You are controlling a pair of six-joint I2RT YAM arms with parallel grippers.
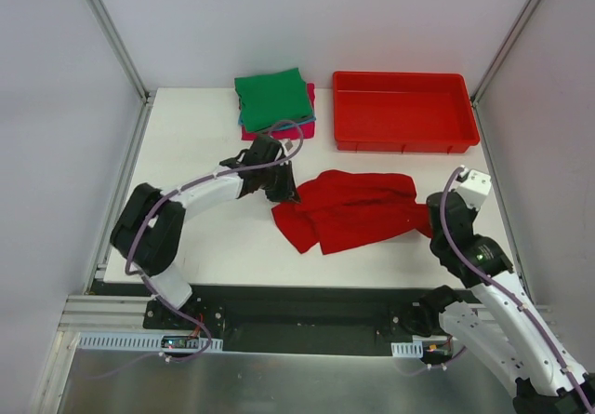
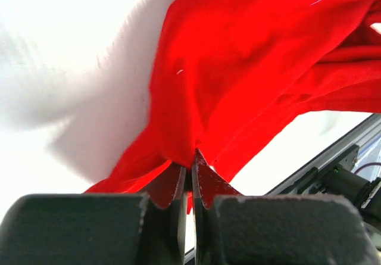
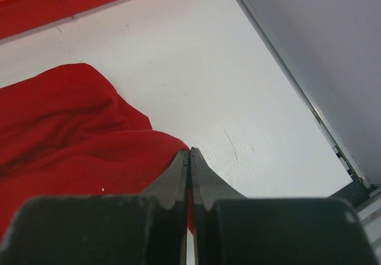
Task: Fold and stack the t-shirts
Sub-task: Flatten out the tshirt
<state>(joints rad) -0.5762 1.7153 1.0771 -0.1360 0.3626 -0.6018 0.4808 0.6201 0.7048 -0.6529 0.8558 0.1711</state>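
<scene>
The left gripper [image 2: 190,158] is pinched tight on a bunched fold at the left end of the red t-shirt [image 1: 349,209]. The right gripper [image 3: 189,158] is closed at the opposite end, apparently with a sliver of cloth between its tips, though that view is too tight to be sure. Gripping both ends suits lifting the crumpled shirt off the table [image 1: 195,153] and spreading it in the air for folding.

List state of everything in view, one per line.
red t-shirt: crumpled, unfolded, pinched at both ends
green t-shirt: folded, top of stack
magenta t-shirt: folded, bottom of stack
red bin: empty
left gripper: shut on red t-shirt
right gripper: shut on red t-shirt
</scene>
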